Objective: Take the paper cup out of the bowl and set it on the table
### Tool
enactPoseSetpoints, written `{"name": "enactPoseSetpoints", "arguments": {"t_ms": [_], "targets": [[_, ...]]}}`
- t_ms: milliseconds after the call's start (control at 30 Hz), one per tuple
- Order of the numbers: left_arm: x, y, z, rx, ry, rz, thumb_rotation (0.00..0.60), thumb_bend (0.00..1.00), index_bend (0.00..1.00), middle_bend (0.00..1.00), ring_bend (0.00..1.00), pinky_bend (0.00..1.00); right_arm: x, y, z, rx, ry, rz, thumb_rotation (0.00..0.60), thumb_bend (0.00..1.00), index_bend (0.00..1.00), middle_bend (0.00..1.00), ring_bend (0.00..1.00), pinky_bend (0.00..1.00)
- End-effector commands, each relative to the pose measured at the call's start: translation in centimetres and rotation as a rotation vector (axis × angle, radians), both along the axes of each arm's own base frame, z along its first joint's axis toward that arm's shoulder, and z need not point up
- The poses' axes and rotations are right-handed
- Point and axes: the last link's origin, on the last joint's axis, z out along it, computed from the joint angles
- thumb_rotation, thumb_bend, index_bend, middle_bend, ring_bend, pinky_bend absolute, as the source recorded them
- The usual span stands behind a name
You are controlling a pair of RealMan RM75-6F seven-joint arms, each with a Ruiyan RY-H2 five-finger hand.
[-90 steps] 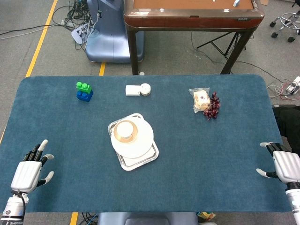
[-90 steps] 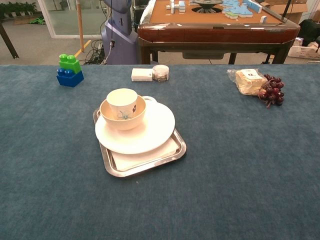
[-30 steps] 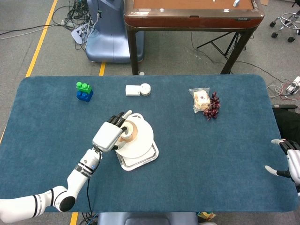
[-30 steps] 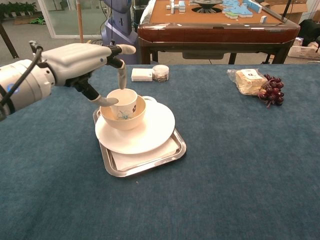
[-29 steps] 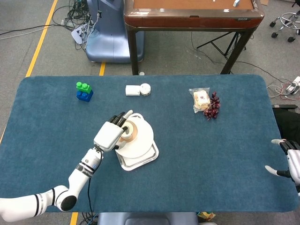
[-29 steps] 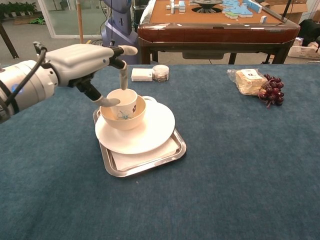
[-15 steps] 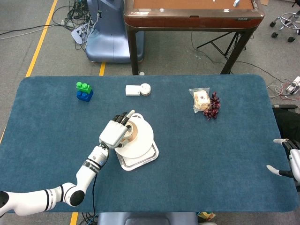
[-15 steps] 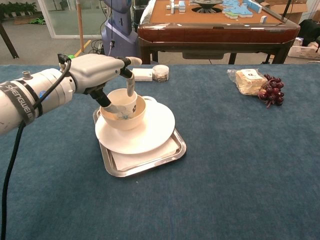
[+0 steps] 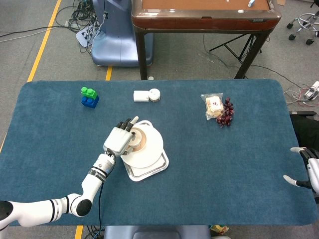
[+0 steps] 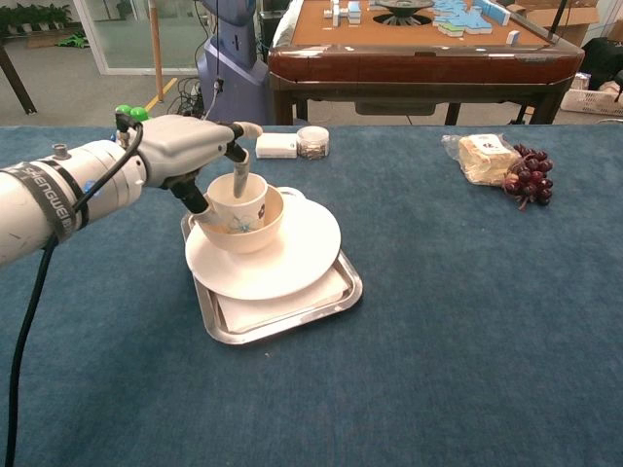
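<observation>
The paper cup [image 10: 243, 201] stands upright in a cream bowl [image 10: 255, 232], which sits on a white plate [image 10: 297, 255] over a metal tray [image 10: 326, 304]. My left hand [image 10: 185, 146] reaches in from the left and holds the cup's near wall, one finger dipping inside the rim and the thumb against the outside. From above, the left hand [image 9: 118, 140] covers the left part of the cup [image 9: 136, 139]. At the table's right edge my right hand [image 9: 308, 173] is only partly in view, fingers apart, holding nothing.
Green and blue blocks [image 9: 89, 96] sit at the back left. A white box [image 9: 140, 96] and a small round jar [image 9: 155, 94] lie behind the tray. A snack packet [image 9: 214, 105] and grapes [image 9: 227, 114] lie at the back right.
My left hand came in from the near-left corner to the bowl and, over the last second, lowered and closed its fingers onto the cup. The cup still stands in the bowl.
</observation>
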Motion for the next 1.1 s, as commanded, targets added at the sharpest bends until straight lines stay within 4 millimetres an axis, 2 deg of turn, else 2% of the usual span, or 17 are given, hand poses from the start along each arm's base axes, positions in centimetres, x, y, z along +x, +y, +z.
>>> {"name": "enactPoseSetpoints", "arguments": {"t_ms": [33,500,800,1100], "targets": [[-0.44,0.25,-0.09,0.001,0.013,0.026,0.6,0.25,0.48,0.0,0.0,0.15,-0.01,0.0,-0.01,0.001,0.0,0.0,0.6,0.0,0.26,0.27,0.19,0.37],[-0.66,0.31,-0.3,-0.005,0.01,0.049,0.6,0.26,0.57,0.0,0.0,0.15,-0.03,-0.07,-0.07,0.001,-0.001,-0.001,0.6,0.0,0.26,0.27,0.19,0.37],[-0.8,0.37,-0.51,0.0,0.022,0.053,0.6,0.26,0.58,0.0,0.0,0.15,-0.09,-0.1,-0.04,0.001,-0.002,-0.004,0.6,0.0,0.26,0.27,0.19,0.37],[-0.82,0.22,-0.6,0.004,0.024,0.047,0.6,0.33,0.59,0.0,0.0,0.15,-0.09,-0.12,-0.09,0.002,0.0,-0.004,0.6,0.0,0.26,0.27,0.19,0.37]]}}
